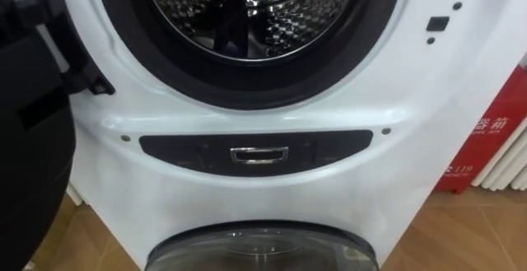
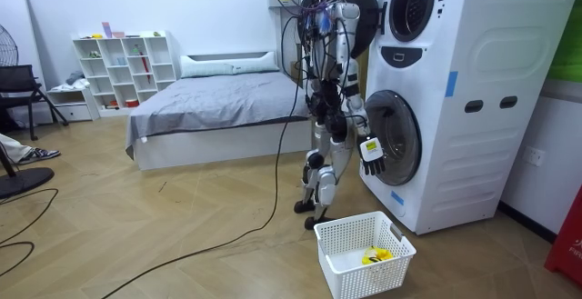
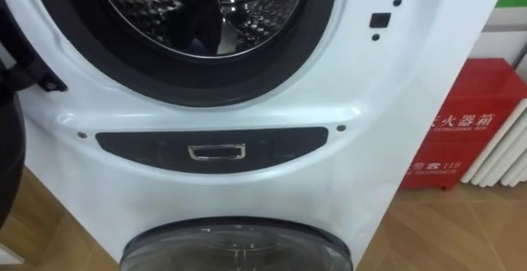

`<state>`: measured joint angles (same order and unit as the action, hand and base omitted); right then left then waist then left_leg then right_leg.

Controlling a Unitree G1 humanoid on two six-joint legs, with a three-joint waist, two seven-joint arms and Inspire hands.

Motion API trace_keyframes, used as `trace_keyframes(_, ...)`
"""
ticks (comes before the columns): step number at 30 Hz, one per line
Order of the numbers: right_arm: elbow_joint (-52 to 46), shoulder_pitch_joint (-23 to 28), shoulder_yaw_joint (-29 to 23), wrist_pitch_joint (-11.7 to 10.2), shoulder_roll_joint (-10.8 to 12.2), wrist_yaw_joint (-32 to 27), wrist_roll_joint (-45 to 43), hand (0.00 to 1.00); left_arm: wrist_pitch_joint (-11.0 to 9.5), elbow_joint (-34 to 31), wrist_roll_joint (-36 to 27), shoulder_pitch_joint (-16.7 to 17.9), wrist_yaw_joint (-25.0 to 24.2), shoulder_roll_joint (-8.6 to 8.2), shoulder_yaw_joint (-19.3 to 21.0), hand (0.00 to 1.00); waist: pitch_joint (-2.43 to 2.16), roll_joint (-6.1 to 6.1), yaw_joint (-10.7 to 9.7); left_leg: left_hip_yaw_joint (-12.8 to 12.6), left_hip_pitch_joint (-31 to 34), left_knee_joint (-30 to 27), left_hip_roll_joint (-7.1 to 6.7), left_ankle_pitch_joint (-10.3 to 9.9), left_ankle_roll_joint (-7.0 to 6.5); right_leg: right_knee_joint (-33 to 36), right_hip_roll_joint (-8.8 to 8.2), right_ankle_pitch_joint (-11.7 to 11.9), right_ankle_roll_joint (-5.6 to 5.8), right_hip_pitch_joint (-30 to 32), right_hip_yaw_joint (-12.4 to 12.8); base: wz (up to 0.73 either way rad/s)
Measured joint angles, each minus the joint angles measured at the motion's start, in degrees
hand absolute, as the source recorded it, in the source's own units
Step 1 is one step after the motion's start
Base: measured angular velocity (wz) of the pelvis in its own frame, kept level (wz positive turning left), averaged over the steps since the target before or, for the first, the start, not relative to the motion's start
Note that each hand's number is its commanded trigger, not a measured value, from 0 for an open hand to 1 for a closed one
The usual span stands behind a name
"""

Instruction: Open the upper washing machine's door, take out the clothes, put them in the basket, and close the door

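Note:
I stand close in front of two stacked white washing machines (image 2: 473, 90). The upper machine's opening (image 1: 247, 24) is right before me, with its shiny steel drum (image 3: 272, 16) in sight. A dark shape (image 1: 239, 16) sits in the drum's middle; I cannot tell whether it is cloth. The upper machine's dark round door (image 1: 33, 139) hangs open at my left. In the room view my right hand (image 2: 371, 151) hangs at my side by the lower machine's door, fingers relaxed and holding nothing. A white laundry basket (image 2: 364, 254) with a yellow item (image 2: 376, 255) stands on the floor beside my feet.
The lower machine's glass door (image 1: 263, 250) is shut below a dark panel with a metal latch (image 1: 259, 154). A red box (image 3: 461, 131) and a white radiator (image 3: 502, 156) stand to the right. Behind me are a bed (image 2: 218, 99) and a white shelf (image 2: 123, 67).

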<state>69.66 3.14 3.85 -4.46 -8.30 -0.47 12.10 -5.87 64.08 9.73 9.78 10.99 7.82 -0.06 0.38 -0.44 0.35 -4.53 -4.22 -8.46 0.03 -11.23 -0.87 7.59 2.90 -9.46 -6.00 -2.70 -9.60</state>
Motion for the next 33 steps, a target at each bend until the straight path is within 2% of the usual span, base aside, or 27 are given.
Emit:
trace_keyframes(9,-0.4,1.5,0.0,-1.2,0.0,0.7,-0.9,0.0,-0.7,0.1,0.0,-0.1,1.4,0.07,0.1,0.0,0.13,-0.17,-0.2,0.0,-0.5,-0.3,0.04,0.0,0.01,0.0,0.02,-0.1,-0.15,-0.7,0.1,0.0)
trace_keyframes(12,-1.0,1.6,0.0,-1.2,0.0,1.3,-2.9,0.0,-0.7,0.5,0.1,0.1,1.4,0.17,0.9,0.0,0.25,-0.47,0.2,-0.1,0.0,-2.5,0.33,-0.7,0.62,0.5,0.19,-0.4,-0.49,-0.3,0.6,-0.11)
trace_keyframes(14,-1.3,1.5,0.0,-1.3,-0.2,2.0,-5.2,0.0,-0.7,0.7,1.0,1.3,1.3,0.38,2.6,0.0,0.39,-0.29,1.0,0.1,2.4,-9.8,1.38,-3.3,1.52,1.7,0.82,-1.1,-1.09,-0.1,1.6,-0.29)
trace_keyframes(15,-1.4,1.4,0.0,-1.3,-0.2,2.0,-5.7,0.0,-0.6,0.5,1.4,1.2,1.3,0.56,2.7,0.0,0.34,-0.51,1.2,0.1,3.6,-12.7,1.73,-4.0,2.07,2.3,1.06,-1.2,-1.32,0.0,1.8,-0.28)
trace_keyframes(16,-1.7,1.5,-0.1,-1.3,-0.2,2.3,-6.1,0.0,-0.4,-0.3,2.7,1.6,1.2,0.83,2.9,0.0,0.27,-0.39,1.4,0.1,6.6,-18.5,2.44,-4.5,2.49,2.7,1.41,-1.4,-1.6,0.5,1.9,-0.18)
trace_keyframes(17,-1.9,1.5,-0.2,-1.3,-0.2,2.4,-6.2,0.0,-0.3,-0.8,3.6,1.8,1.0,0.78,3.4,0.0,0.13,-0.59,1.4,0.1,8.2,-21.5,2.8,-4.5,2.52,3.3,1.51,-1.4,-1.77,1.0,2.0,-0.22)
trace_keyframes(18,-2.4,1.4,-0.2,-1.5,-0.7,2.5,-6.2,0.0,0.0,-1.5,4.5,2.0,0.6,0.64,3.4,0.0,0.0,-0.29,1.6,0.6,10.9,-26.9,3.61,-4.5,2.54,4.0,2.01,-1.4,-2.23,1.6,1.9,-0.27)
trace_keyframes(19,-2.5,1.2,-0.3,-1.9,-1.2,2.5,-6.5,0.0,0.6,-2.2,4.5,2.1,-0.1,0.37,3.4,0.0,0.21,0.43,1.4,1.7,13.5,-33.4,4.66,-4.4,2.62,4.8,2.63,-1.5,-2.9,2.1,1.3,-0.35)
trace_keyframes(20,-2.6,1.0,-0.5,-1.9,-1.4,2.5,-7.0,0.0,0.8,-2.2,4.5,2.2,-0.5,0.29,3.3,0.0,0.25,0.74,1.5,1.8,14.3,-37.5,5.59,-4.0,3.18,5.5,3.13,-1.7,-3.15,2.5,1.4,-0.43)
trace_keyframes(21,-3.4,0.8,-0.8,-2.0,-1.6,2.3,-7.8,0.0,1.5,-2.2,4.5,2.3,-1.2,0.25,3.4,0.0,-0.03,1.34,1.1,2.7,14.3,-44.9,7.07,-3.8,3.69,6.7,3.79,-2.0,-3.61,2.9,0.4,-0.27)
trace_keyframes(22,-3.5,0.7,-0.9,-2.0,-1.6,2.0,-8.2,0.0,1.8,-2.2,4.5,1.6,-1.8,0.39,3.6,0.0,-0.21,2.11,-0.2,4.3,12.3,-47.8,7.67,-3.3,4.83,7.1,4.04,-2.1,-3.75,2.9,-0.4,-0.04)
trace_keyframes(23,-3.3,0.7,-1.2,-2.0,-1.7,1.8,-8.8,0.0,1.8,-2.2,4.5,0.1,-2.1,0.3,3.5,0.0,0.1,1.83,-1.0,5.5,9.7,-47.9,7.75,-2.8,5.73,7.9,4.05,-2.1,-3.75,3.5,-0.9,0.18)
trace_keyframes(24,-3.3,0.7,-1.4,-2.0,-1.8,1.7,-8.8,0.0,1.7,-2.2,4.4,-1.0,-2.4,0.24,3.5,0.0,0.14,2.09,-1.3,6.0,8.3,-47.4,8.14,-2.6,6.2,8.4,4.06,-2.1,-3.75,4.1,-1.2,0.26)
trace_keyframes(26,-3.2,0.6,-1.3,-2.1,-2.2,1.2,-8.6,0.0,1.6,-2.4,3.2,-4.6,-3.3,0.04,1.9,0.0,0.2,3.54,-2.4,7.2,2.9,-43.7,9.09,-2.8,6.82,10.5,4.3,-2.0,-3.76,7.1,-3.1,0.28)
trace_keyframes(27,-3.3,0.5,-1.3,-2.1,-2.2,1.1,-8.6,0.0,1.6,-2.8,3.2,-5.6,-3.5,-0.01,1.4,0.0,0.28,3.78,-3.0,7.4,1.4,-41.8,9.46,-3.0,7.21,11.3,4.24,-1.9,-3.73,8.2,-3.8,0.39)
trace_keyframes(28,-3.3,0.3,-1.3,-2.2,-2.2,0.9,-8.6,0.0,1.6,-3.0,3.3,-7.6,-4.0,-0.12,0.3,0.0,0.47,4.32,-3.4,8.3,-1.5,-36.9,9.54,-3.5,7.91,12.8,4.0,-1.9,-3.68,10.7,-5.0,0.32)
trace_keyframes(29,-3.4,-0.1,-1.4,-2.2,-2.2,0.7,-8.4,0.0,1.7,-3.1,3.3,-8.6,-4.0,-0.24,-0.2,0.0,0.49,4.51,-3.3,8.5,-2.7,-33.7,9.53,-3.8,8.17,13.7,3.97,-1.8,-3.58,12.2,-5.1,0.19)
trace_keyframes(30,-3.5,-1.5,-1.3,-2.2,-2.2,0.7,-8.2,0.0,1.6,-3.5,3.3,-10.4,-4.0,-0.25,-0.9,0.0,0.35,4.8,-3.1,8.7,-4.8,-27.7,9.31,-4.5,8.21,16.0,3.61,-1.6,-3.48,15.9,-5.4,0.0)
trace_keyframes(31,-3.2,-3.1,-1.3,-2.2,-2.0,0.7,-8.2,0.0,1.6,-3.6,3.4,-12.1,-4.0,-0.21,-1.5,0.0,0.52,4.57,-3.1,9.1,-6.1,-21.4,9.36,-7.0,8.1,18.0,3.16,-0.7,-3.4,19.5,-5.7,0.0)
trace_keyframes(32,-3.1,-3.4,-1.3,-2.2,-1.8,0.6,-8.2,0.0,1.6,-3.7,3.4,-12.6,-4.0,-0.19,-1.7,0.0,0.62,4.41,-3.1,9.2,-6.6,-18.5,9.43,-8.8,8.19,18.5,2.92,0.0,-3.39,20.9,-5.7,0.0)
trace_keyframes(33,-3.0,-4.5,-1.4,-2.1,-1.7,0.7,-8.3,0.0,1.5,-3.6,3.4,-13.0,-4.0,-0.2,-2.8,0.0,0.64,4.33,-3.2,8.9,-7.7,-13.0,9.49,-11.3,8.06,18.3,2.55,1.9,-3.05,23.0,-5.8,0.0)
